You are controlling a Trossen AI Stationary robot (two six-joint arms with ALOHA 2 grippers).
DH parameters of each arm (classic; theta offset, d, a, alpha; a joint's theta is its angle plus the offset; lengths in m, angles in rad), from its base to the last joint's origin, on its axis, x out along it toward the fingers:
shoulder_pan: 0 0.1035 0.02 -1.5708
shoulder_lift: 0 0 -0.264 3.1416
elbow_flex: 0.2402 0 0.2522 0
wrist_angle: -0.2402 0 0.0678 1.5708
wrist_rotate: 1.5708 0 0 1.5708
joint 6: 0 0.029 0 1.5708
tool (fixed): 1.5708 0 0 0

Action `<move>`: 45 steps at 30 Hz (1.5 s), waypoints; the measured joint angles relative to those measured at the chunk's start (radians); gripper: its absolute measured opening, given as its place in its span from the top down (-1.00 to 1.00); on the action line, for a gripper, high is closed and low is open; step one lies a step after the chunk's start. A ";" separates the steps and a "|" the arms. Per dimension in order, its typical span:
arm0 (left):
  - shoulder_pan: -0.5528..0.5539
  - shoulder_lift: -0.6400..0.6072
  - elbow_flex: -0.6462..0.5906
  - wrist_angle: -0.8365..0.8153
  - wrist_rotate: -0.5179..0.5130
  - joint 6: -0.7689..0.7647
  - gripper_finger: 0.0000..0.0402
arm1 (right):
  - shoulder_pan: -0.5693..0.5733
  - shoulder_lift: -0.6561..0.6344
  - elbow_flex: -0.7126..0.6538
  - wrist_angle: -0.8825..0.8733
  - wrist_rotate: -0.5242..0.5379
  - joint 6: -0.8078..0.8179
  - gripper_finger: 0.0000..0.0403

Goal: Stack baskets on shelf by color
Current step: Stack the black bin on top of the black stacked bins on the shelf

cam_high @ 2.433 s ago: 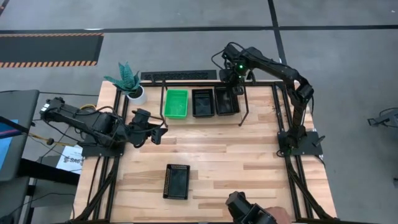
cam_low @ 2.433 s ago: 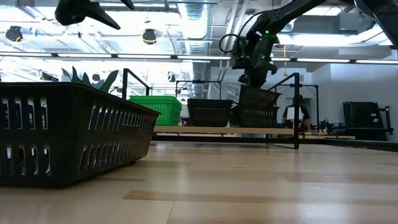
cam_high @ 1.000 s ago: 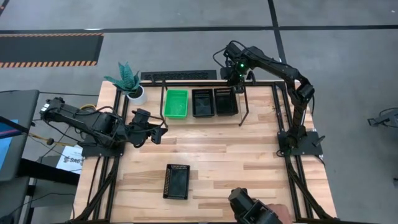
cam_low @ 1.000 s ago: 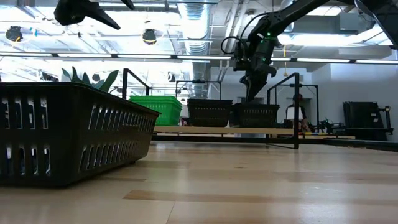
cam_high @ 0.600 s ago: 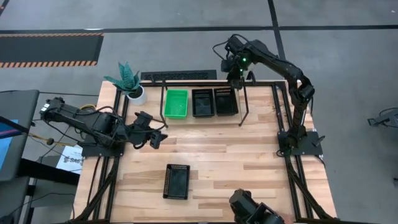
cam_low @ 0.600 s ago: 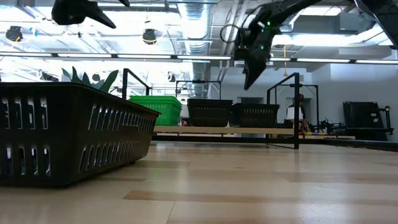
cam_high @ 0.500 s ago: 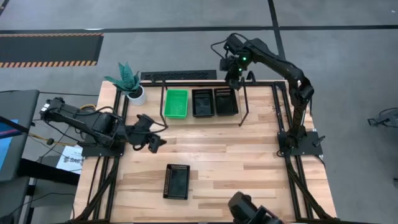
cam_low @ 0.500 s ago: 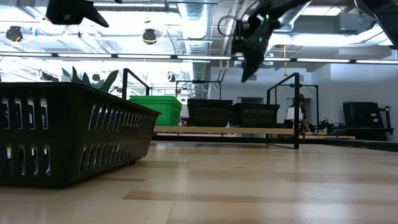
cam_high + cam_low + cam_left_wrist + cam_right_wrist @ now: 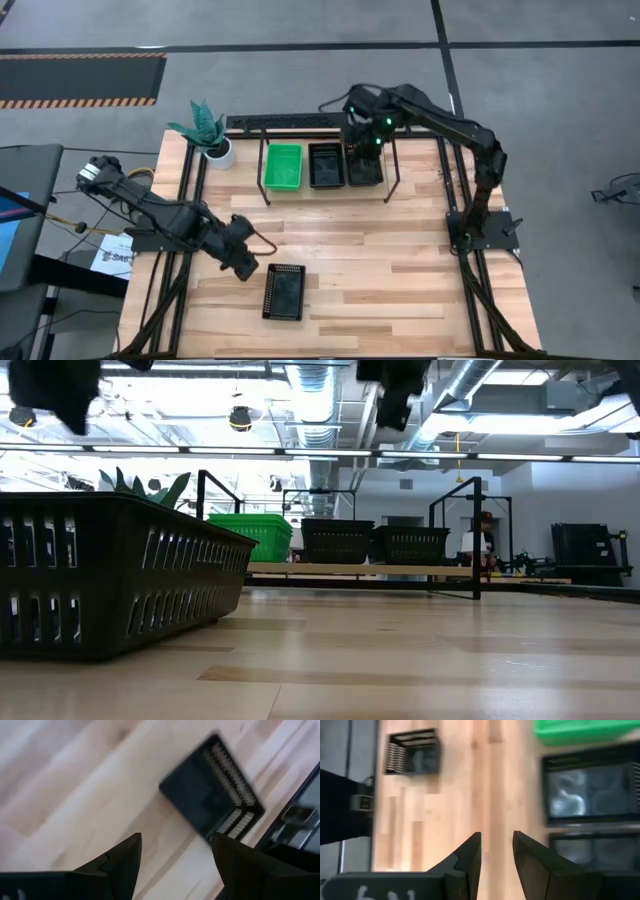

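our right gripper [image 9: 361, 128] has let go of the black basket [image 9: 363, 162] on the shelf [image 9: 392, 160] and lifted, fingers a little apart. our left gripper [image 9: 244, 262], spread wide, has swung down beside the lone black basket [image 9: 283, 291] on the bench [image 9: 400, 260], likely next.

The left arm reaches from its base at the table's left edge out over the table, bent at the elbow, and its left gripper [image 9: 243, 262] hangs low near the middle of the table's left half. In the left wrist view its two dark fingers [image 9: 122, 857] stand wide apart with nothing between them. The right arm arches from its base at the right edge up to the far side, where the right gripper [image 9: 357, 133] hangs. Its fingers [image 9: 470, 852] are parted and hold nothing.
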 joint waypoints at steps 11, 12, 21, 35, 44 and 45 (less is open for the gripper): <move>-0.194 0.125 -0.001 0.032 -0.010 -0.239 -0.13 | 0.363 -0.187 0.000 -0.005 0.142 0.286 0.34; -0.209 0.134 -0.001 0.054 -0.025 -0.280 -0.13 | 0.403 -0.202 0.000 -0.008 0.178 0.318 0.34; -0.303 0.306 0.000 0.107 -0.069 -0.432 -0.13 | 0.802 -0.265 0.000 -0.009 0.501 0.618 0.34; -0.084 0.585 0.000 0.621 -0.137 -0.145 -0.13 | 1.052 -0.178 -0.001 -0.009 0.711 0.881 0.35; 0.086 0.672 0.032 0.917 -0.064 0.072 -0.13 | 1.039 -0.090 -0.001 -0.046 0.764 0.877 0.34; 0.097 0.674 0.046 0.921 -0.052 0.094 -0.13 | 1.036 -0.088 -0.001 -0.053 0.764 0.871 0.34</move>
